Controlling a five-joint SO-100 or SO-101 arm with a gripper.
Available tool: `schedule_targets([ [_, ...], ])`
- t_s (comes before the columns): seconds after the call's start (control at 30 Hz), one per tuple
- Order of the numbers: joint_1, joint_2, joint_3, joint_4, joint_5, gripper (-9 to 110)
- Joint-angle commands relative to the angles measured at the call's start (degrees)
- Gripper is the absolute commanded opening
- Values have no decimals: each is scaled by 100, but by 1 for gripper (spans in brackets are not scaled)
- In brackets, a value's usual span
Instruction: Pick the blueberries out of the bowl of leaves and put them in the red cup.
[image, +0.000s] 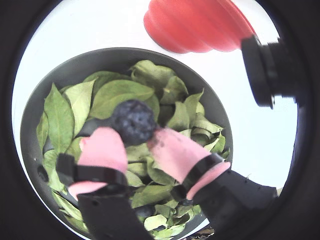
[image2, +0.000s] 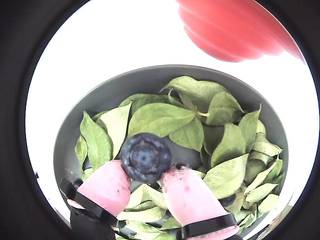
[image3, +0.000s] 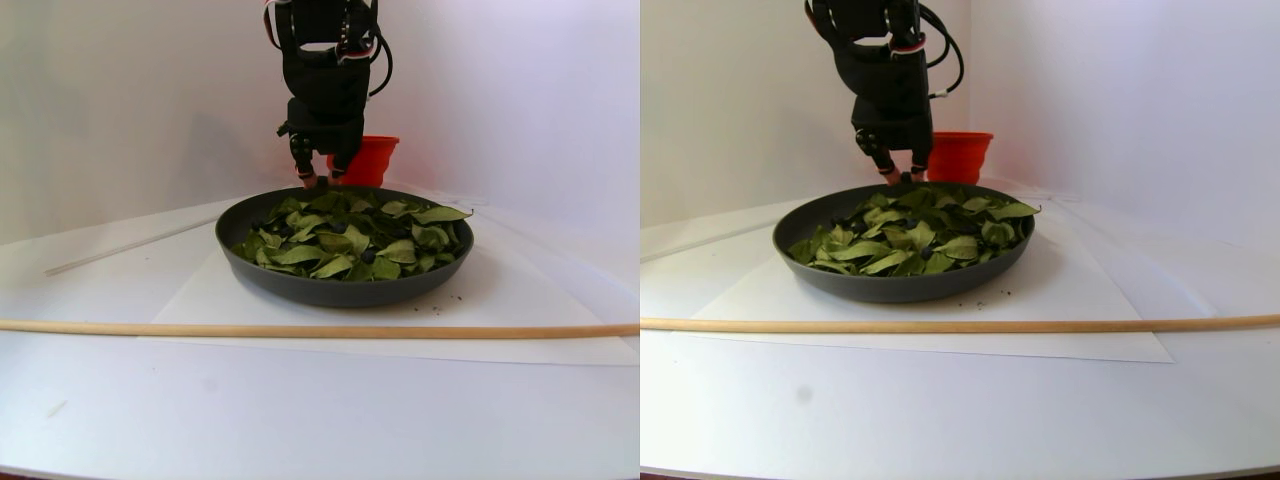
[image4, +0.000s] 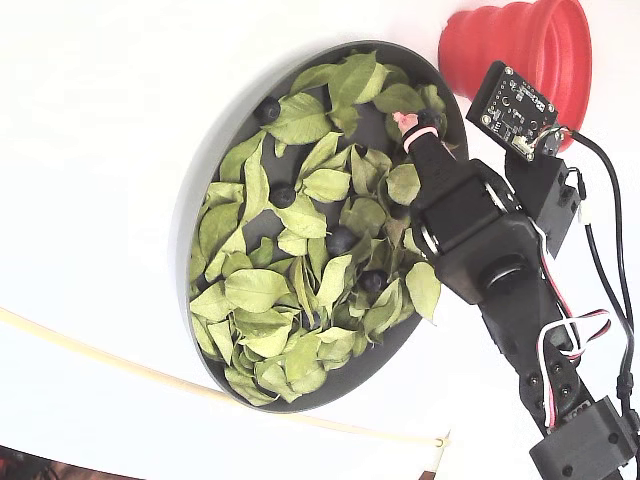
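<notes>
I am pinching one blueberry at the cup-side edge of the bowl.

My pink fingers (image2: 107, 187) are closing on the blueberry (image2: 145, 156) by its sides, so it is standing clear of the leaves (image2: 160, 119) rather than dragging them along. Beyond them, the bowl (image4: 190, 225) is keeping the other blueberries (image4: 283, 196) among the leaves, and the red cup (image4: 515, 45) is waiting just beside its rim on the table (image3: 300, 410).

In both wrist views the tool (image: 135, 142) fills the lower middle of the frame, its pink-tipped fingers (image2: 102, 186) closed on a blueberry (image2: 145, 157). In the fixed view the black arm (image4: 500, 275) reaches in from lower right.
</notes>
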Motion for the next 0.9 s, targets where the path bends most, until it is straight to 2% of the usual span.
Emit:
schedule_targets([
  [0.0, 35, 879, 26, 35, -97, 11],
  [0.87, 255, 1898, 290, 369, -132, 11],
])
